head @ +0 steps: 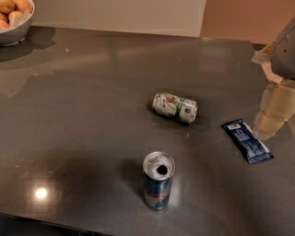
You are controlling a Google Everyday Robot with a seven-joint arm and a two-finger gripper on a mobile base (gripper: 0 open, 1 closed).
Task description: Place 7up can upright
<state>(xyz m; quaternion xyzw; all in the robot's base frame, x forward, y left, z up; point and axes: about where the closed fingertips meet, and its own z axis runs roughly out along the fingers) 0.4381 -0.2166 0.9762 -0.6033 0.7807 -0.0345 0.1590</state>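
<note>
The 7up can (175, 107) lies on its side near the middle of the dark grey table (92, 115), its silver end facing right. It is silvery-white with a green band and red-green marks. My gripper (273, 113) hangs at the right edge of the view, above the table, well to the right of the can and apart from it. It holds nothing that I can see.
A blue-and-silver slim can (158, 181) stands upright, opened, in front of the 7up can. A dark blue snack wrapper (247, 140) lies flat just below my gripper. A bowl of round orange fruit (14, 20) sits at the back left corner. A pale wall (120, 14) runs behind the table.
</note>
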